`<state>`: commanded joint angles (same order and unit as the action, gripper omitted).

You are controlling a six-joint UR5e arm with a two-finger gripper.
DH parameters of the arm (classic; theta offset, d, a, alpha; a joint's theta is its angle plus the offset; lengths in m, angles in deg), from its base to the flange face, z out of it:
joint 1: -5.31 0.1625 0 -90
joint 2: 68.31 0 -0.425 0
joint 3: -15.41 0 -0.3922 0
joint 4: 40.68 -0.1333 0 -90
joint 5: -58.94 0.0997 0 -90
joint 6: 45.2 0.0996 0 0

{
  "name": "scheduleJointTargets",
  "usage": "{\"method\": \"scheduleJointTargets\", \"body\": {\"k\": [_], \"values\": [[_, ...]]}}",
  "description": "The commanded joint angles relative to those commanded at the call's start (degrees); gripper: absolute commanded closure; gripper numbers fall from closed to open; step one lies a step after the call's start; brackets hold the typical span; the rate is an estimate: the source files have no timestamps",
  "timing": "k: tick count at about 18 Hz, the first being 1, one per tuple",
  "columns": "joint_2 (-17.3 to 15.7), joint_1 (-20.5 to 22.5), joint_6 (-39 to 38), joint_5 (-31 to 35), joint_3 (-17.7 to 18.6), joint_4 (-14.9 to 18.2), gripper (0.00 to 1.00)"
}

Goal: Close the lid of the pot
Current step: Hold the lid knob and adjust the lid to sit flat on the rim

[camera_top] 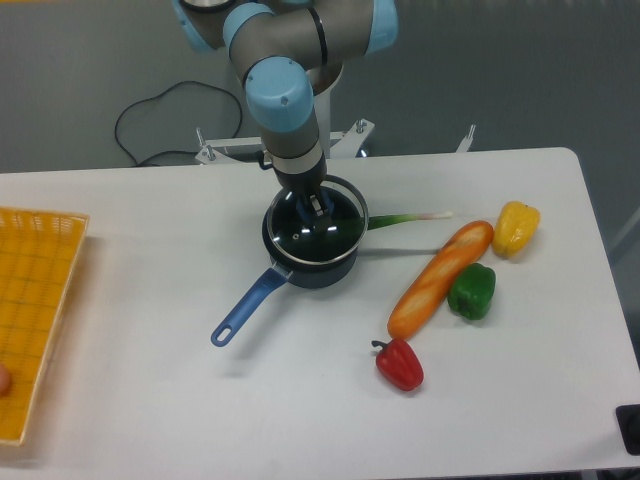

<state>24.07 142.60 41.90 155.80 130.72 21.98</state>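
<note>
Now claw [312,208] on lid [322,232], rim over pot [310,268]

Lid [318,232] knob behind fingers [318,208]

A white worktop [200,400] fills most of the view, evenly lit with soft shadows. Behind its far edge lies a dull grey floor [520,70]. A black cable [150,120] loops on that floor just past the worktop's back left, near silver metal brackets [210,150] at the rim.
</note>
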Motion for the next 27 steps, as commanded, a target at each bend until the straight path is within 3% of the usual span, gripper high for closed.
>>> {"method": "scheduleJointTargets", "body": {"k": [27], "values": [[1.85, -2.11, -2.29, 2.99, -0.79, -0.09, 0.44]]}}
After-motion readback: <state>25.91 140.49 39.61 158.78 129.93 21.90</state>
